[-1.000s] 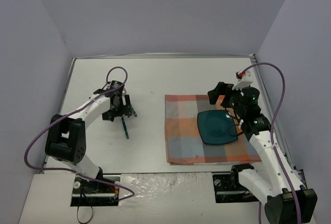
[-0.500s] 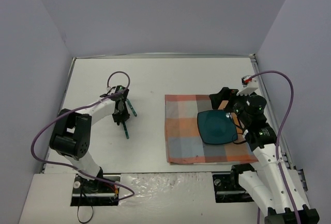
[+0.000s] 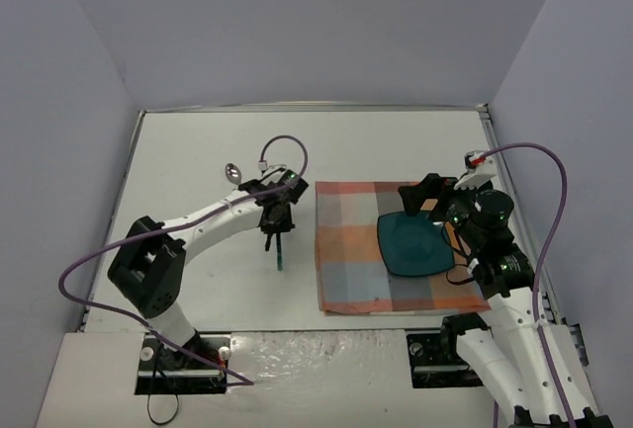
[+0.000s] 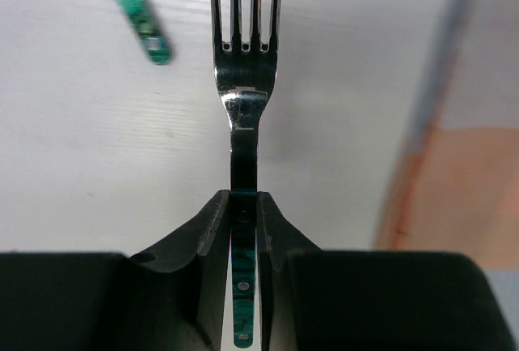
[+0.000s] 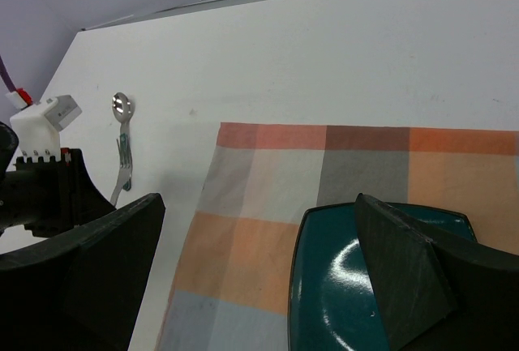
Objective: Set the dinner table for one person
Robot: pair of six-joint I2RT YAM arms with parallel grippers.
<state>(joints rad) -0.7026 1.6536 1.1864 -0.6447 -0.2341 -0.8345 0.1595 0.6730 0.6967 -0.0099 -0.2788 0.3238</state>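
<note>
The left gripper [image 3: 274, 230] is clamped on the fork [image 3: 280, 253] at the top of its teal handle, with the tines pointing away from the wrist camera. It stands over the dinner table [image 3: 198, 141], the white top that reaches the walls on three sides. The fork is just left of the plaid cloth [image 3: 346, 250], with a narrow strip of bare white between it and the cloth's left edge. Bare tabletop runs on toward the far wall.

A spoon [image 3: 231, 171] lies near, on the gripper's far-left side, its teal handle end close to the tines (from above, the left arm covers most of that handle). The right gripper [image 3: 425, 201] hangs with its fingers spread wide above the far edge of the teal plate [image 3: 415, 242], which sits around the middle of the cloth.

There is one fork, one spoon, one plate and one cloth.
</note>
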